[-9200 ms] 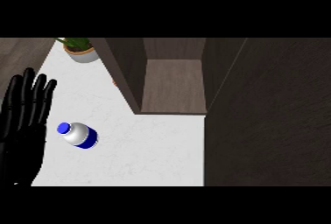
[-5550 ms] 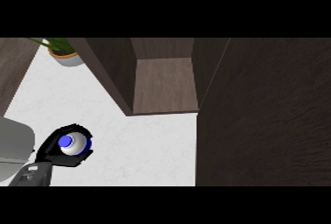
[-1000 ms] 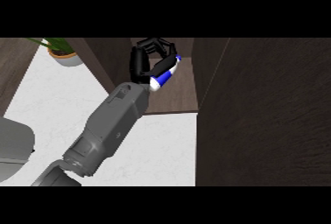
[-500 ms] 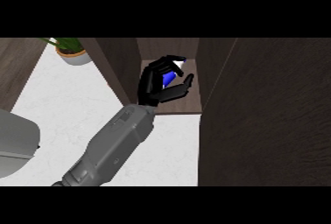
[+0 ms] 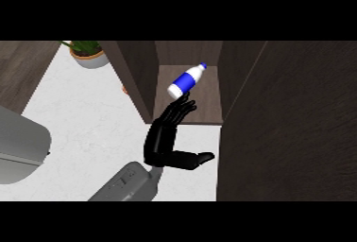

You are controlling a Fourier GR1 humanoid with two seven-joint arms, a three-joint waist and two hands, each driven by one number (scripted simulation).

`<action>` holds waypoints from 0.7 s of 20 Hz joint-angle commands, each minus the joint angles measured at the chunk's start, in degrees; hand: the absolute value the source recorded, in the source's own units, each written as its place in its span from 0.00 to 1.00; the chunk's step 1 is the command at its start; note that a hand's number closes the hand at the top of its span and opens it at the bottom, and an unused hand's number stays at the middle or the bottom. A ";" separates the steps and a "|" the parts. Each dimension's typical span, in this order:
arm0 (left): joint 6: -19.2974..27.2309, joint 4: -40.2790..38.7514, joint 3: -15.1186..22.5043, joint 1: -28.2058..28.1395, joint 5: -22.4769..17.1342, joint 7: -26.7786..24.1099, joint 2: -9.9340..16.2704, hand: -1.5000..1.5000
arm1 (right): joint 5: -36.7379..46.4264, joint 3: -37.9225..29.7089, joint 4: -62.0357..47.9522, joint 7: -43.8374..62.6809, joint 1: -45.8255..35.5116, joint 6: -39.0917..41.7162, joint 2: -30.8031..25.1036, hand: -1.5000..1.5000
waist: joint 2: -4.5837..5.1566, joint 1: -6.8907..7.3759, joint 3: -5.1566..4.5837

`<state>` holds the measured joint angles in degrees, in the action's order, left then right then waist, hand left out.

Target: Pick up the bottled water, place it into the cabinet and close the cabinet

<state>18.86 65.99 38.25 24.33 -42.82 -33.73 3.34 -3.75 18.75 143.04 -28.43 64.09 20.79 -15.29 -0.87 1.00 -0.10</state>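
Note:
The water bottle [image 5: 186,81], white with a blue label and blue cap, lies tilted inside the open cabinet [image 5: 203,108], cap pointing up and to the right. My left hand [image 5: 165,140] is open just in front of the cabinet, palm over the counter's edge. Its straight fingers [image 5: 182,107] point at the bottle's lower end and reach right up to it, with nothing held. The thumb sticks out to the right. The right hand does not show in the head view.
The cabinet's dark door [image 5: 293,123] stands open along the right side. A potted plant [image 5: 89,53] sits at the counter's far left corner. A grey rounded shape [image 5: 20,146] fills the left edge over the white counter [image 5: 90,113].
The left hand has let go of the bottle and drawn back toward the counter with its fingers straightened. The bottle now rests inside the cabinet.

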 commanded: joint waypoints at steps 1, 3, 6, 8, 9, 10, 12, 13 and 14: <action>1.88 10.52 3.18 -12.17 1.43 -2.11 4.94 0.00 | 3.52 0.25 9.24 3.65 1.87 -1.64 -0.87 0.00 | 0.01 1.06 -0.02; 3.09 16.30 3.10 -16.63 1.08 -1.56 8.39 0.00 | 2.79 -1.18 9.84 2.65 3.46 -1.94 -1.45 0.00 | -0.06 0.89 0.01; 0.90 20.50 2.98 -24.70 0.70 -5.56 12.28 0.00 | 5.78 2.01 9.02 2.52 2.83 0.86 -4.44 0.00 | 0.12 0.45 -0.05; -1.52 23.89 2.79 -27.81 0.15 -6.00 16.20 0.00 | 8.05 2.37 8.34 2.34 1.64 2.98 -7.36 1.00 | 0.00 0.95 -0.09; -2.63 24.20 2.42 -28.20 -0.28 -6.57 16.70 0.00 | 7.94 1.03 9.34 2.96 0.14 5.22 -10.53 1.00 | 0.05 1.88 -0.16; -4.25 25.63 2.15 -29.83 -0.13 -7.22 19.46 0.00 | 10.27 1.71 7.70 1.76 -1.76 5.29 -10.38 1.00 | -0.09 1.60 -0.14; -6.26 26.61 2.11 -31.45 -0.04 -7.82 22.16 0.00 | 12.71 2.36 9.62 2.07 -5.06 6.85 -12.69 1.00 | -0.22 2.29 -0.32; -5.77 29.35 0.75 -30.61 -0.51 -6.17 24.02 0.00 | 12.59 1.59 8.68 2.41 -6.62 8.38 -14.73 1.00 | -0.13 2.36 -0.17; -6.88 30.73 1.13 -33.55 -0.07 -8.48 25.30 0.00 | 12.60 2.03 10.12 3.43 -6.42 8.63 -15.72 1.00 | -0.31 2.80 -0.28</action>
<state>14.63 91.84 40.04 -4.33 -42.76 -40.30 23.30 -0.30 21.58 142.97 -28.74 59.56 27.17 -26.10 -1.00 2.98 -0.28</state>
